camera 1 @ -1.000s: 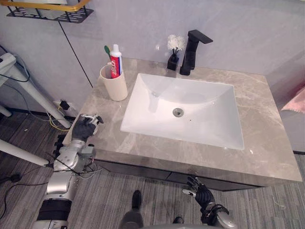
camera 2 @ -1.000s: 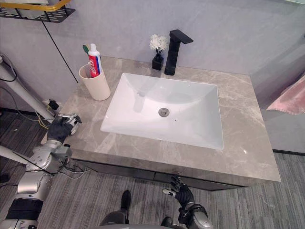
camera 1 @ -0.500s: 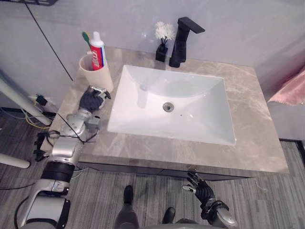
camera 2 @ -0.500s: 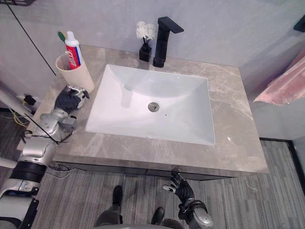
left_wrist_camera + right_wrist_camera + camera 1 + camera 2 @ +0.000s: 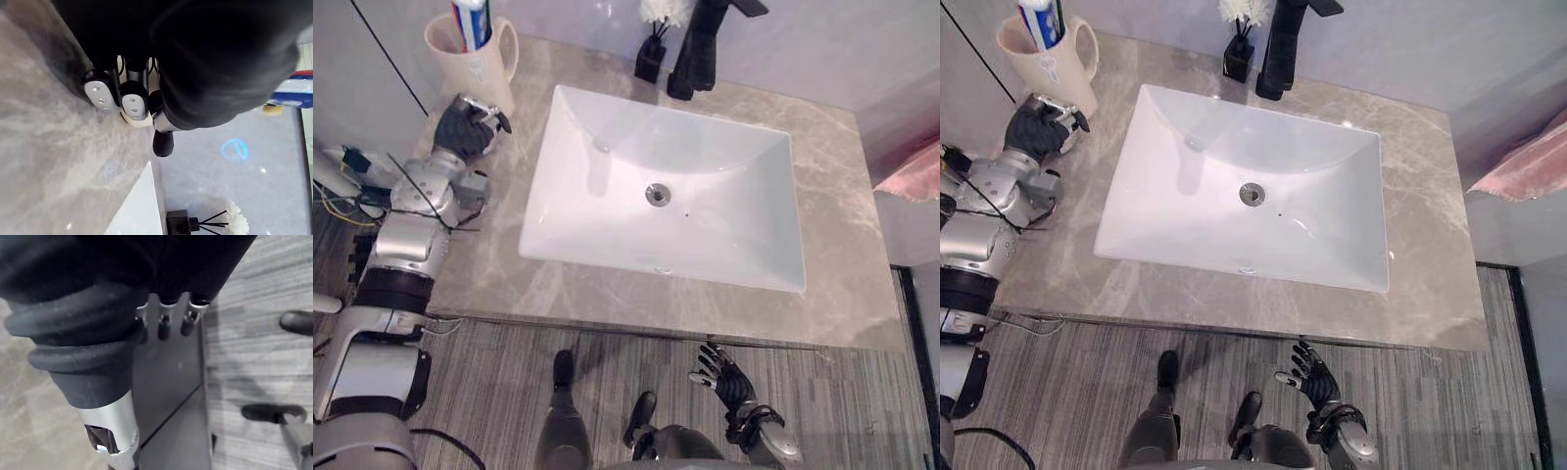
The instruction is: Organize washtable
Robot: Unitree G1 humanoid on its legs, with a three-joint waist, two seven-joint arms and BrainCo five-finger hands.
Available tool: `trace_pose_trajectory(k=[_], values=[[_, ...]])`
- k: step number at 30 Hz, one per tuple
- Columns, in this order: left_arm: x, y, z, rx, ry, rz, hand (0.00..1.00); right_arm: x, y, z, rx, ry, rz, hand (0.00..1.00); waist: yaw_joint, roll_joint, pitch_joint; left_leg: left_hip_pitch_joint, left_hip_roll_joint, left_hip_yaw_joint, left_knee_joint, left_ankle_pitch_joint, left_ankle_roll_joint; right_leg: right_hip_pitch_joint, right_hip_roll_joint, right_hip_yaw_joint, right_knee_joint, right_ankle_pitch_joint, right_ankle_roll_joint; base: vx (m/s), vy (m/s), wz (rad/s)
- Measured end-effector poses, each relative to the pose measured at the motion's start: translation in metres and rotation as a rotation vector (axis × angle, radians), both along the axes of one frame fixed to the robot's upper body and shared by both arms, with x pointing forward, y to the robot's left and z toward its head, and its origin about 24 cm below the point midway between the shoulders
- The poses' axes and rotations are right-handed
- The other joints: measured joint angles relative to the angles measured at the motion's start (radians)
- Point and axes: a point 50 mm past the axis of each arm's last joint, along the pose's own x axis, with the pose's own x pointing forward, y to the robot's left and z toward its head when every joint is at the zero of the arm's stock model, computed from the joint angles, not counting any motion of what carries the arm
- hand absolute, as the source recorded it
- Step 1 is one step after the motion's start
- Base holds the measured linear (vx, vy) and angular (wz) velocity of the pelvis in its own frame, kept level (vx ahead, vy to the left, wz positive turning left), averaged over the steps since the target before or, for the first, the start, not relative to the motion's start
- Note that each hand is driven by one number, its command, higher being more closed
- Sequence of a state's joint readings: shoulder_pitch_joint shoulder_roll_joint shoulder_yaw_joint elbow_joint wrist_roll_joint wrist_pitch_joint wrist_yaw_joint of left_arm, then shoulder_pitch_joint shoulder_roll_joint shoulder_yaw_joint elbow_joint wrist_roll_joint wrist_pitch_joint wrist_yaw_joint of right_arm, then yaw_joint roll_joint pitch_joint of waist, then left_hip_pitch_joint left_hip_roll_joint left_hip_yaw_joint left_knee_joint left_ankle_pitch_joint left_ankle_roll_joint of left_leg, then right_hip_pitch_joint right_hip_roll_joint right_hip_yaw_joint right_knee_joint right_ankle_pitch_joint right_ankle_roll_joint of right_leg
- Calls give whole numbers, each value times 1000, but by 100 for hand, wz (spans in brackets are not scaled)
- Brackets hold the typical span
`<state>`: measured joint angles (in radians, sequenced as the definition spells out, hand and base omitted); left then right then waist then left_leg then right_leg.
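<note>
The sink (image 5: 607, 206) is set into the middle of the worktop (image 5: 842, 245), with the drain (image 5: 657, 194) at its centre. From the drain, the faucet (image 5: 700, 49) stands at 12 o'clock on the back edge, with a small vase (image 5: 653, 61) just to its left. The cup (image 5: 475, 70) stands at 10 o'clock in the back left corner, with a tube (image 5: 470, 18) upright in it. The left hand (image 5: 465, 127) is just before the cup. The right hand (image 5: 722, 372) hangs at 6 o'clock, before the worktop's front edge.
</note>
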<state>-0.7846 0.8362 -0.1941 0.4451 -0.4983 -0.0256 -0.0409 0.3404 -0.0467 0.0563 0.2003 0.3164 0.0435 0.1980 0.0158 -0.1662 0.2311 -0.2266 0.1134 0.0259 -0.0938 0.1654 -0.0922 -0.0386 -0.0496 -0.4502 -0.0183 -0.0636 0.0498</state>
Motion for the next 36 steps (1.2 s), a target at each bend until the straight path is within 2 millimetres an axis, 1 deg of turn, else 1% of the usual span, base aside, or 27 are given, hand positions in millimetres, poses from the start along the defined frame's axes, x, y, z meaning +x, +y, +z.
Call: trace_pose_trajectory(k=[2,3,6,9,11,15,17,19,20,21,23,24,25,26,27,29,30,31,32,33,34,35,36], values=[[1,-2,14,8,-35,-5,100,1,0,2,6,-12,-2,0,1,-2,24,-5,-2,-6,0,0,0,-1,0,-9,0,0,0,18,12,9],[2,-2,17,13,-39,-5,100,2,0,3,6,-17,-1,0,1,-2,30,-6,-2,-9,0,0,0,-1,0,-10,0,0,0,7,13,10],[2,-2,34,44,-73,0,100,5,0,8,4,-54,-5,0,0,-3,57,-12,-3,-13,0,0,0,-4,1,-14,0,0,0,0,10,3],[0,-1,44,48,-109,-3,100,6,0,9,3,-63,-5,0,0,-4,69,-22,-4,-13,0,0,0,-18,-1,-14,5,0,0,0,0,0],[0,-1,47,46,-118,-1,100,6,2,9,6,-65,-1,0,-2,-3,75,-22,-4,-18,0,0,0,-19,-2,-15,12,0,0,11,22,5],[1,-1,46,47,-115,0,100,7,10,9,33,-69,21,0,-3,-2,75,-18,-5,-19,0,0,0,-17,-4,-15,18,0,0,3,6,1],[1,-1,42,46,-103,-1,100,8,10,10,34,-72,22,0,-3,-1,76,-9,-7,-19,0,0,0,-8,-6,-15,18,-1,0,0,0,0],[-6,-7,25,53,-84,-38,100,9,10,9,33,-69,22,0,-5,2,77,9,-12,-19,0,0,0,9,-13,-16,18,-6,4,-8,18,1],[-15,-16,10,30,-80,-92,100,9,8,7,29,-62,17,0,-5,5,76,16,-19,-22,0,-1,0,17,-20,-18,18,-15,6,-17,31,5],[-20,-21,1,4,-79,-124,100,9,7,6,26,-58,15,0,-4,11,75,16,-22,-25,0,-1,0,19,-22,-19,19,-16,8,-16,39,12],[-46,-43,-36,-117,-81,-237,100,13,3,2,18,-41,-4,0,0,42,67,17,-29,-35,0,-1,0,24,-28,-26,21,-19,13,-16,50,16],[-58,-50,-52,-176,-62,-269,100,14,-1,-1,12,-27,-22,0,1,56,60,21,-33,-42,0,-1,0,32,-31,-33,22,-20,15,-5,44,17],[-65,-54,-62,-217,-45,-287,100,15,-3,-3,6,-16,-37,0,1,65,56,28,-37,-45,0,-1,0,41,-34,-39,23,-23,19,-13,45,25],[-83,-63,-91,-325,10,-306,100,12,-13,-8,-14,18,-85,0,3,95,36,42,-44,-53,0,-1,1,53,-39,-56,27,-24,20,-12,28,20],[-91,-64,-101,-370,29,-300,100,11,-17,-10,-22,32,-103,0,5,108,26,45,-46,-53,-1,-1,1,56,-41,-58,30,-24,20,-25,36,15],[-112,-63,-127,-501,83,-257,100,8,-26,-15,-38,61,-155,0,8,146,-1,57,-48,-54,-1,-1,1,69,-42,-63,31,-24,20,-29,26,4],[-127,-62,-147,-588,126,-206,100,8,-31,-17,-43,74,-187,0,13,172,-18,68,-48,-54,-2,-1,1,81,-42,-66,30,-24,20,-48,20,5],[-132,-62,-153,-617,140,-186,100,7,-34,-18,-45,80,-202,0,17,182,-24,73,-48,-55,-2,0,1,87,-42,-67,28,-24,20,-81,19,2],[-145,-61,-168,-692,164,-130,100,4,-37,-20,-48,95,-233,0,28,198,-38,83,-47,-57,-7,0,1,99,-40,-70,24,-24,21,-96,13,8],[-153,-60,-176,-731,178,-95,100,2,-40,-22,-43,106,-256,0,29,209,-47,88,-47,-65,-8,-1,1,109,-38,-77,20,-25,21,-99,8,13],[-159,-59,-180,-752,185,-72,100,1,-42,-23,-46,114,-270,0,28,213,-56,88,-48,-72,-8,-1,1,113,-38,-85,19,-25,21,-97,6,33],[-174,-55,-195,-820,222,7,100,-6,-48,-26,-53,138,-313,0,31,220,-77,89,-50,-87,-8,2,4,125,-36,-105,17,-26,22,-68,6,29],[-177,-54,-199,-833,233,25,100,-6,-49,-26,-53,140,-320,0,32,220,-80,89,-51,-90,-8,3,5,126,-36,-108,17,-26,22,-69,10,33]])
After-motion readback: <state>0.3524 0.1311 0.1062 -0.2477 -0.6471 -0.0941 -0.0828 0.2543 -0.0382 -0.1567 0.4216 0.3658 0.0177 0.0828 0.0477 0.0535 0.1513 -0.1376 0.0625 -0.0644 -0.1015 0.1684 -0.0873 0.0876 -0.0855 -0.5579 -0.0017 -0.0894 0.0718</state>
